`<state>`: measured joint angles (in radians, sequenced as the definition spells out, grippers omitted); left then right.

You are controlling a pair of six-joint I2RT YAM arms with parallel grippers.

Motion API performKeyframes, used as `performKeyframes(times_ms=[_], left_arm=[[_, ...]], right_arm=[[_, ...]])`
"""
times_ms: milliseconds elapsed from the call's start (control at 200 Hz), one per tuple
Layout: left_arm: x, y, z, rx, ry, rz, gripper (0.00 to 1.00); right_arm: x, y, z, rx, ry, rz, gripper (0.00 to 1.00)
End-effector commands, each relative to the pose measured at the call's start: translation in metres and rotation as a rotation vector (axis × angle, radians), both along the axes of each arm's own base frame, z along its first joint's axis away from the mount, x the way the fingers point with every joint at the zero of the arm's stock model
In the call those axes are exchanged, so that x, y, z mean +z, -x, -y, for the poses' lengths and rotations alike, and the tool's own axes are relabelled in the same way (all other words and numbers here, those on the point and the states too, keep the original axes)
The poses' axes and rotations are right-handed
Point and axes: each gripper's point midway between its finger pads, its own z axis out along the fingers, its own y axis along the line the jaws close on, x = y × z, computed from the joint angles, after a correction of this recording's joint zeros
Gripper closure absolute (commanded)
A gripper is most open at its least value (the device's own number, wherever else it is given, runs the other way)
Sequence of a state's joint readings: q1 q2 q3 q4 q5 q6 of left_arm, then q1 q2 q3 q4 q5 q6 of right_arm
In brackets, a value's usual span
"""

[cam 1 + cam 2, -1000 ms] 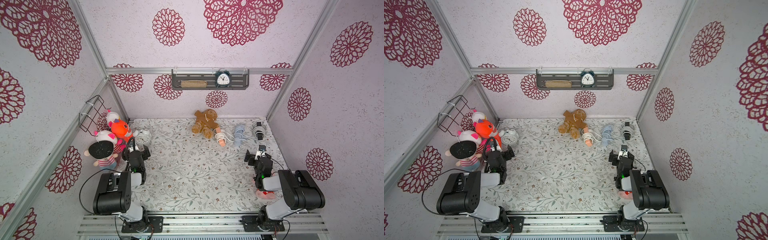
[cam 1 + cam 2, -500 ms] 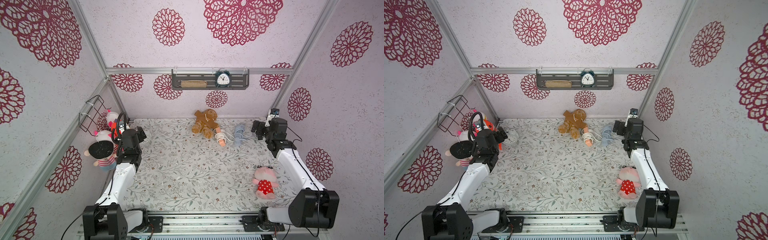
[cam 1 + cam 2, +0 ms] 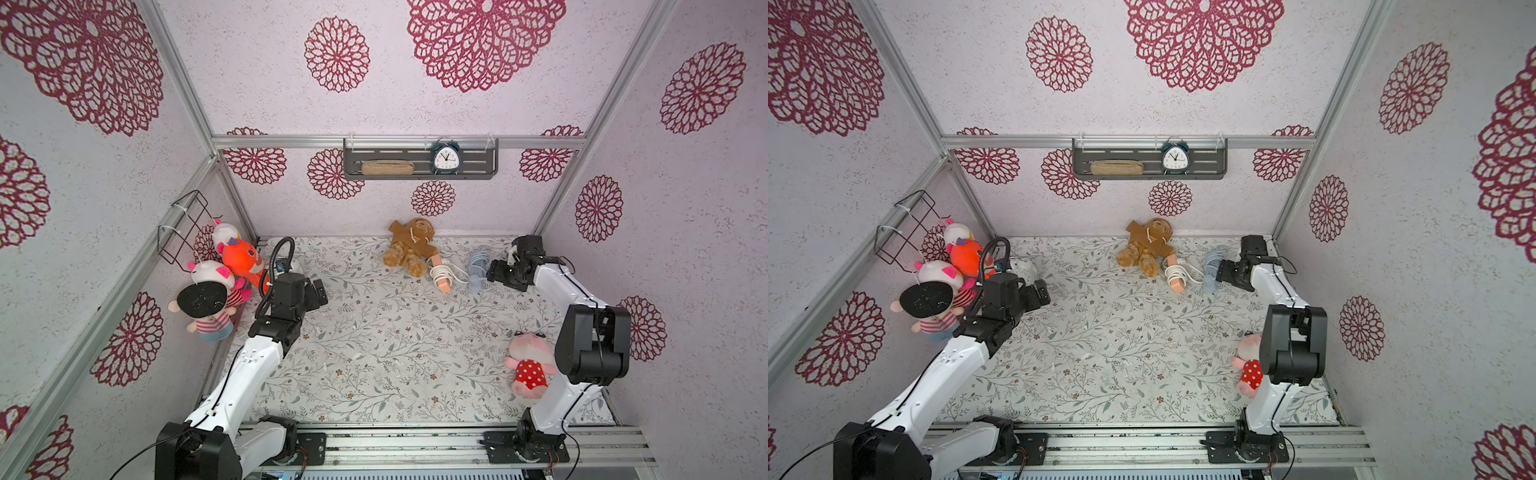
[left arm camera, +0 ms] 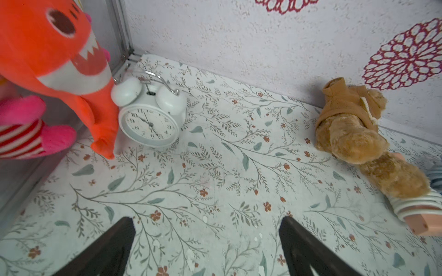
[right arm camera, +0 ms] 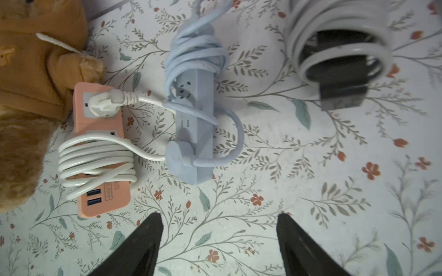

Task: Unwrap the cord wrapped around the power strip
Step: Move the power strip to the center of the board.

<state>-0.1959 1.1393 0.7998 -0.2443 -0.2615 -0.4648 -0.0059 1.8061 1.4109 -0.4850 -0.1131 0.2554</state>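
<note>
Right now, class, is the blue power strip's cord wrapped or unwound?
Wrapped: the blue cord coils around the blue power strip several times.

- White clock (image 4: 149,126): black hour numerals around the dial; 9, 10, 11 and 12 read clearly.
- Pink strip (image 5: 102,198): small print beside the 2 USB ports, beginning "4USB"; the rest is hidden or too small to read.
- Shelf clock (image 3: 445,159): dial numerals, too small to read.

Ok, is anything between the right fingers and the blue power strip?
Nothing visible. Only bare mat lies between the right gripper and the blue power strip; the pink strip and black strip flank it.
</note>
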Motion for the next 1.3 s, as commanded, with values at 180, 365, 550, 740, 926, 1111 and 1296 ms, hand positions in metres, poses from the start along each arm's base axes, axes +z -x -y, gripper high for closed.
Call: performKeyframes(times_ms=[180, 365, 550, 740, 926, 1111, 1296], left_arm=[[-0.022, -0.001, 0.025, -0.022, 0.114, -0.043, 0.06], [-0.021, -0.006, 0.036, -0.046, 0.135, -0.047, 0.09], [-0.028, -0.008, 0.043, -0.055, 0.145, -0.069, 0.1], [-0.028, -0.011, 0.049, -0.066, 0.152, -0.071, 0.09], [-0.024, -0.009, 0.052, -0.068, 0.157, -0.061, 0.1], [-0.021, -0.007, 0.057, -0.08, 0.167, -0.057, 0.1], [-0.024, -0.002, 0.073, -0.139, 0.219, -0.082, 0.1]], right_arm=[[0.002, -0.004, -0.11, 0.263, -0.075, 0.006, 0.31], [-0.019, -0.011, -0.132, 0.262, -0.091, -0.039, 0.3], [-0.033, -0.023, -0.141, 0.27, 0.042, -0.053, 0.13], [-0.048, -0.039, -0.154, 0.297, 0.086, -0.057, 0.12], [-0.056, -0.042, -0.17, 0.332, 0.1, -0.048, 0.13], [-0.057, -0.036, -0.165, 0.332, 0.119, -0.052, 0.29], [-0.043, -0.012, -0.165, 0.373, 0.107, -0.036, 0.4]])
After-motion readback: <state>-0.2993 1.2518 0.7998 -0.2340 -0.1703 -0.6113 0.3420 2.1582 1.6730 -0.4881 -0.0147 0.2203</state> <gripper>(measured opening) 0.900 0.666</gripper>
